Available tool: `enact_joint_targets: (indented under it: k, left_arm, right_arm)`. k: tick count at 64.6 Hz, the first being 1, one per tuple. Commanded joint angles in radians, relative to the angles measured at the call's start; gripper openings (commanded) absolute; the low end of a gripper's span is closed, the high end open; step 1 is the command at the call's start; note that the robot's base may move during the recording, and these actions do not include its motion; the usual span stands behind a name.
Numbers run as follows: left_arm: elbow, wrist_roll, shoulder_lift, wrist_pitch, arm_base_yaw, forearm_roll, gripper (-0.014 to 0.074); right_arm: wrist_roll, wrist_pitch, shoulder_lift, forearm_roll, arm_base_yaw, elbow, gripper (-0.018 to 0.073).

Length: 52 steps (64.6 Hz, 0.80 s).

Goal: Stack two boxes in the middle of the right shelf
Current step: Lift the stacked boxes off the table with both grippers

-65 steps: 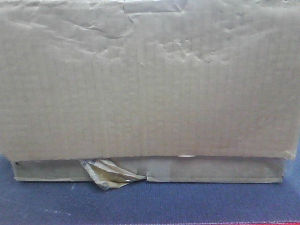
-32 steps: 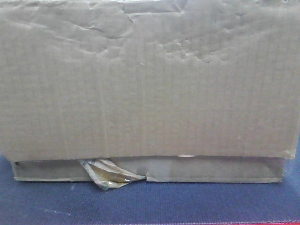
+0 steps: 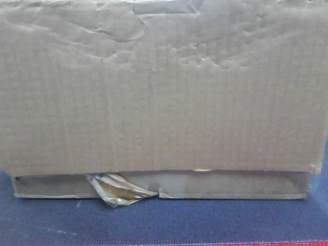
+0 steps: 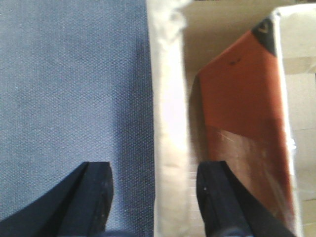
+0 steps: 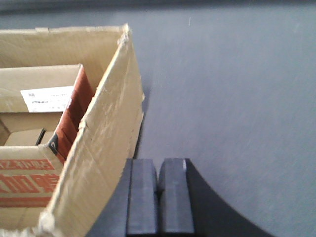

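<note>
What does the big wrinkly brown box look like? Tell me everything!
The big box is plain brown corrugated cardboard. Its front face is creased and dented near the top, with tape at the upper edge. It stands upright, filling most of the front view, and seems to rest on the flatter box, which lies on blue cloth. A cardboard wall, probably its own, sits between the fingers of the open left gripper.

I can't read anything outright — the white label [image 5: 48, 98] inside the box [image 5: 101, 158] is too blurred, and the red print [image 5: 24, 182] lower down is cut off.
</note>
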Motion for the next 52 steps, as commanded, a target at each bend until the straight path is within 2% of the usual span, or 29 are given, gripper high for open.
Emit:
enact_joint_targets:
  k: [1,7,13,21,27,31,36,52]
  left_arm:
    - [-0.003,0.004,-0.011,-0.002,0.001,-0.005,0.0298]
    - [-0.003,0.004,-0.011,-0.002,0.001,-0.008,0.0298]
    - [-0.003,0.004,-0.011,-0.002,0.001,-0.008,0.0298]
    - [-0.003,0.004,-0.011,-0.002,0.001,-0.009,0.0298]
    - [-0.003,0.000,-0.011,-0.002,0.001,-0.009,0.0298]
    - [-0.003,0.000,-0.011,-0.002,0.001,-0.009,0.0298]
    - [-0.003,0.000,-0.011,-0.002,0.001,-0.009,0.0298]
    - [-0.003,0.000,-0.011,-0.002,0.001,-0.009,0.0298]
  right_arm:
    - [0.033,0.056,0.105,0.005,-0.001,-0.091,-0.0143]
    - [0.048,0.127,0.211,0.003,-0.001,-0.185,-0.0139]
    - [0.115,0.195,0.320,-0.021,0.001,-0.282,-0.0139]
    - [0.247,0.260,0.436,-0.166,0.062,-0.406,-0.0139]
    - [0.341,0.329,0.512,-0.296,0.150,-0.492,-0.0139]
    - [0.366,0.402,0.570,-0.341,0.208,-0.545,-0.0139]
    - [0.391,0.468,0.644,-0.348,0.247,-0.615,-0.0139]
    - [0.426,0.470,0.811,-0.346,0.298,-0.787,-0.0139]
